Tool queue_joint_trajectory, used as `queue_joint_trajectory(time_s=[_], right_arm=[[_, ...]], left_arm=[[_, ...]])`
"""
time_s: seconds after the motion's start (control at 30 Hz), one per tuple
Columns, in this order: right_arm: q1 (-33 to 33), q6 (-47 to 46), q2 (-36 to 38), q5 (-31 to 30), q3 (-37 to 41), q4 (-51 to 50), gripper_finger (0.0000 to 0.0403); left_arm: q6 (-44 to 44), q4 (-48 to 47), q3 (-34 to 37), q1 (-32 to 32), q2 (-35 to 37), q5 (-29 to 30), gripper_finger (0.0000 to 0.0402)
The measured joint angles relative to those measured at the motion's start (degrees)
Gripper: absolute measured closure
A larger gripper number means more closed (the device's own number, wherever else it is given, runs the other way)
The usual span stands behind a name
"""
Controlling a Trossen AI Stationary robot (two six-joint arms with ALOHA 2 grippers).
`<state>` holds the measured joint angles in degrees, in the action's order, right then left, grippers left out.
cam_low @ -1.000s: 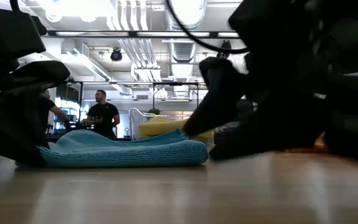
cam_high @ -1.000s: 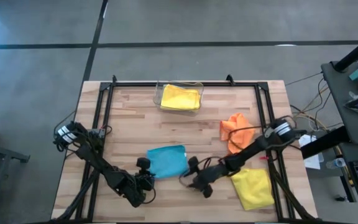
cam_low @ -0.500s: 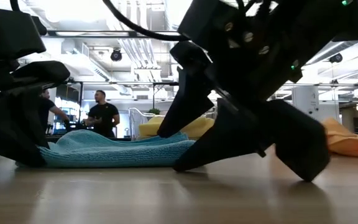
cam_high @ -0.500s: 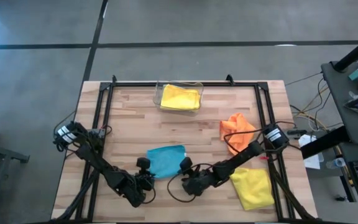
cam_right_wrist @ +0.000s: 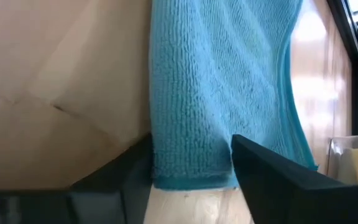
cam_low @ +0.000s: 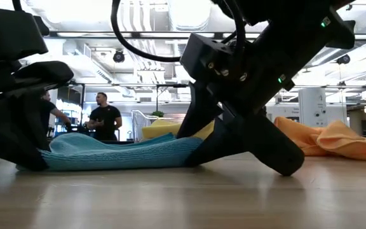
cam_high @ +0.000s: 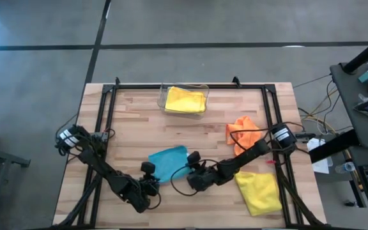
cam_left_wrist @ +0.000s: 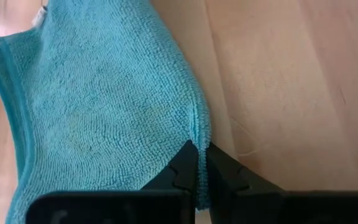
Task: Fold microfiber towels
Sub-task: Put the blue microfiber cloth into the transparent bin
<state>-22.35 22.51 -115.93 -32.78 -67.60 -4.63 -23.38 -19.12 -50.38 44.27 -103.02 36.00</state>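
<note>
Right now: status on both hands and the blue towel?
Left hand shut on light blue microfiber towel, near edge. Right hand straddling its opposite edge, not clamped. Crumpled orange cloth and flat yellow cloth lie clear.

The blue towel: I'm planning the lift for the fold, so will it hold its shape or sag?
The blue towel will probably sag: it already lies rumpled and layered. It looks light, so it should lift easily. Its looped pile likely grips well; the left end effector pinches one edge, and the right end effector straddles another.
</note>
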Motion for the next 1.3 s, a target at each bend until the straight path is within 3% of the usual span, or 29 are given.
queue_joint_trajectory(time_s=[0.3,0.53,0.9,1.1,1.3], right_arm=[[0.72,-5.11,0.09,0.15,0.12,-2.76,0.0381],[0.7,-5.15,1.99,0.13,0.12,-3.0,0.0393],[0.88,-5.03,13.33,-0.25,-0.68,-8.42,0.0394],[1.93,-4.46,18.94,-0.8,-3.86,-13.09,0.0394],[5.39,-2.96,22.46,-0.67,-7.98,-18.48,0.0394]], left_arm=[[-0.07,-1.38,-1.11,-0.07,0.0,-1.41,0.0401],[-0.2,-3.51,-2.43,-0.27,1.95,-2.66,0.0401],[0.4,-12.02,-4.87,-1.44,15.24,1.02,0.0402],[6.09,-14.93,-4.7,-4.29,23.23,3.99,0.0402],[17.3,-14.93,-4.71,-11.29,31.74,4.95,0.0401]])
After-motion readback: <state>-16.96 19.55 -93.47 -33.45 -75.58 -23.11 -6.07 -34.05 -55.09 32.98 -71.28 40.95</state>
